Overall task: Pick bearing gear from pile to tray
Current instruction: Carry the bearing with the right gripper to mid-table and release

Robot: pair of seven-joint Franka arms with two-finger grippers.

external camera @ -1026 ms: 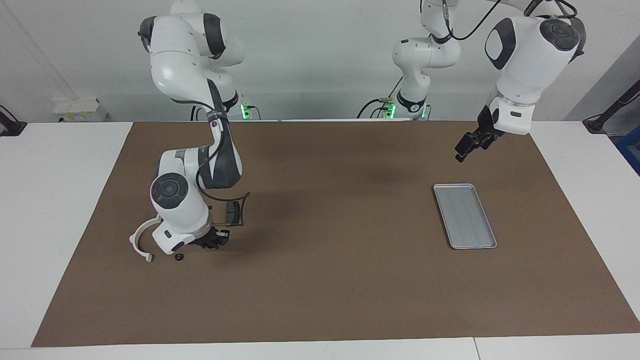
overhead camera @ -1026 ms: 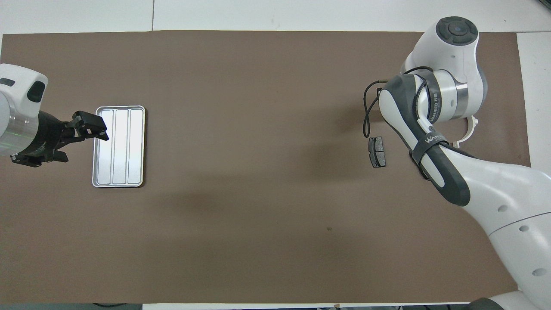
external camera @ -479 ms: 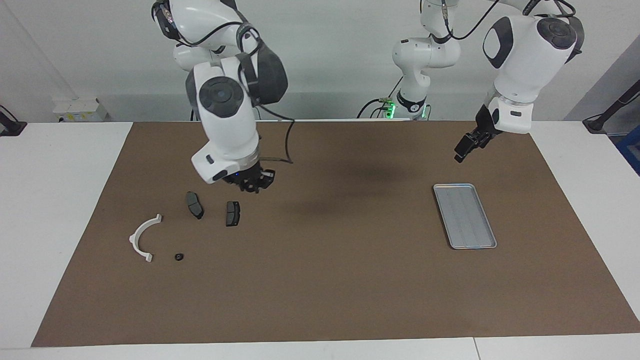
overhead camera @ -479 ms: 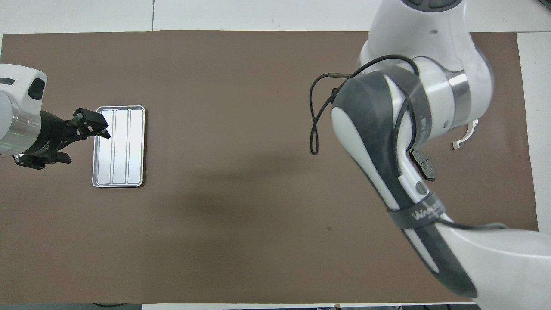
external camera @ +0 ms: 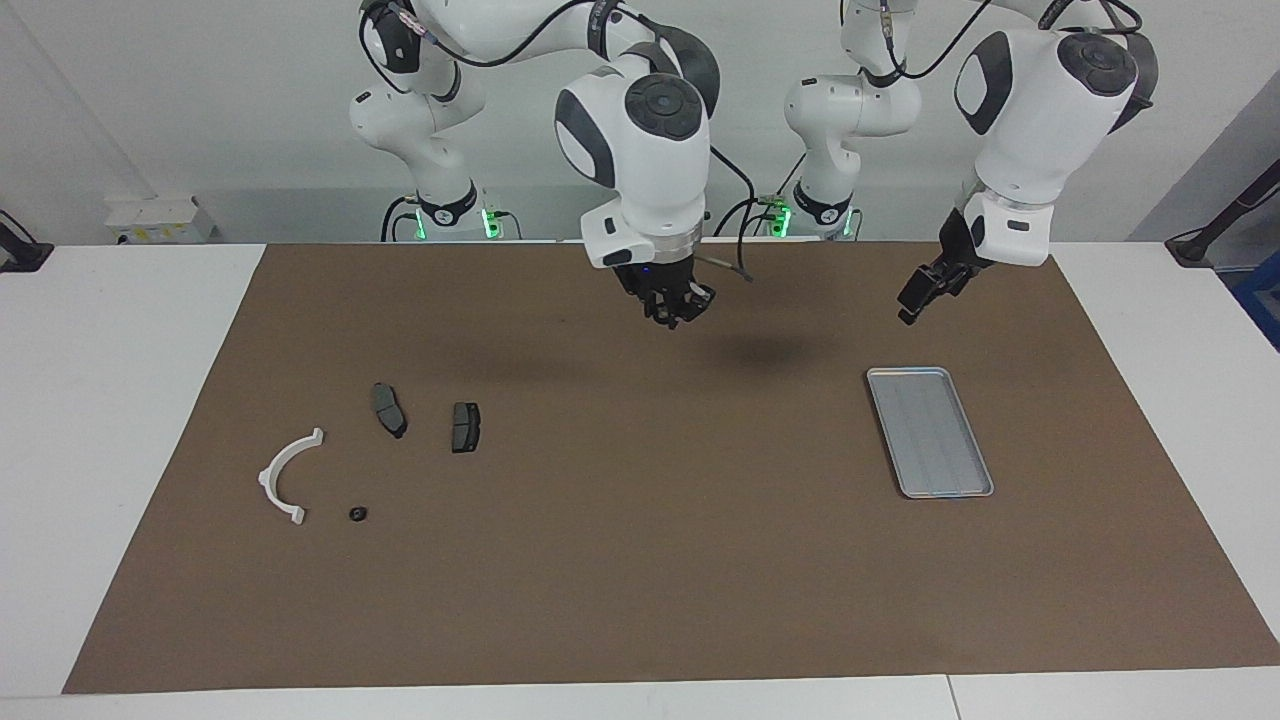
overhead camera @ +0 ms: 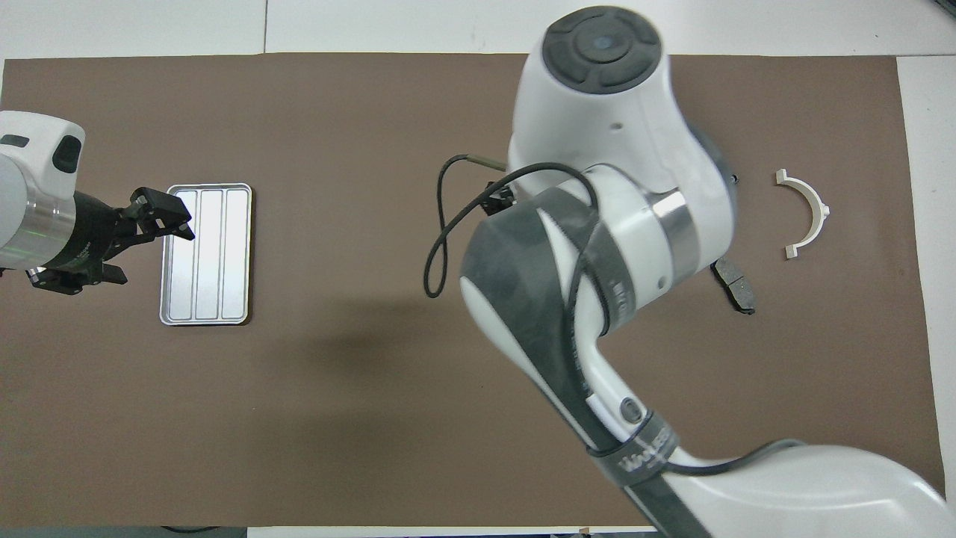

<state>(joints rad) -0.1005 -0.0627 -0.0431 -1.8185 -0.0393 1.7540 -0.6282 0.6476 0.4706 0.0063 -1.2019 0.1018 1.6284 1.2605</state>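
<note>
Right gripper (external camera: 680, 310) hangs top centre, grip can't be told. Left gripper (external camera: 912, 303) gapes empty near silver ribbed tray (external camera: 930, 430). Tiny black round gear (external camera: 356, 514) lies by white half-ring (external camera: 283, 480).

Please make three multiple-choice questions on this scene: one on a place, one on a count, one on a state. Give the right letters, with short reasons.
1. Where does the tray lie?
A. toward the right arm's end of the table
B. toward the left arm's end of the table
C. on top of the white half-ring

2. How many dark grey pads lie on the brown mat?
A. one
B. two
C. four

3. What is the right end effector doing?
A. it is up in the air over the middle of the mat
B. it rests inside the tray
C. it presses on a pad

Answers:
1 B, the tray lies below the left arm.
2 B, two pads lie side by side, the second at.
3 A, its shadow falls on bare mat beneath it.
</note>
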